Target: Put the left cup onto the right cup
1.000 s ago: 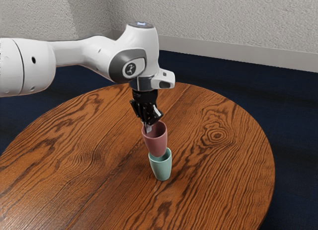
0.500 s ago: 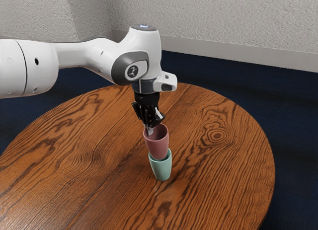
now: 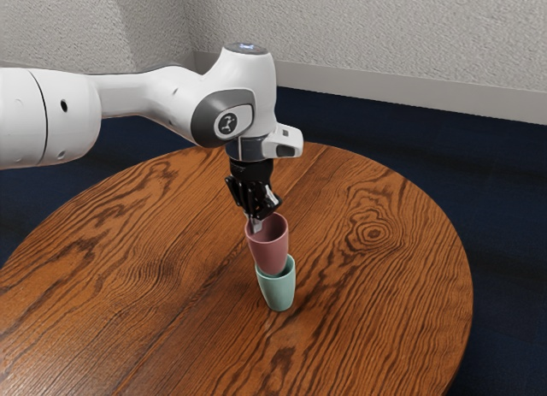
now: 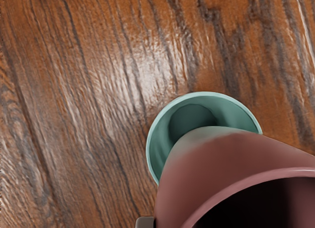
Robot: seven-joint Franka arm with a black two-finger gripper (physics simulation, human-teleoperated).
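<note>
Gripping the pink cup (image 3: 268,242) at its rim, the gripper (image 3: 255,213) has its fingers set narrow, pinching the cup wall on the side toward the exterior view's left. Pink cup's base sits inside the mouth of the teal cup (image 3: 278,286); its body leans slightly, rim tipped toward the exterior view's left. Teal cup stands upright on the round wooden table (image 3: 385,242), near its middle. The white arm (image 3: 154,97) reaches in from the exterior view's left. In the wrist view, the pink cup (image 4: 236,169) overlaps part of the teal cup's (image 4: 197,114) opening, with the rest of the teal interior exposed above the wood grain of the table (image 4: 74,90).
</note>
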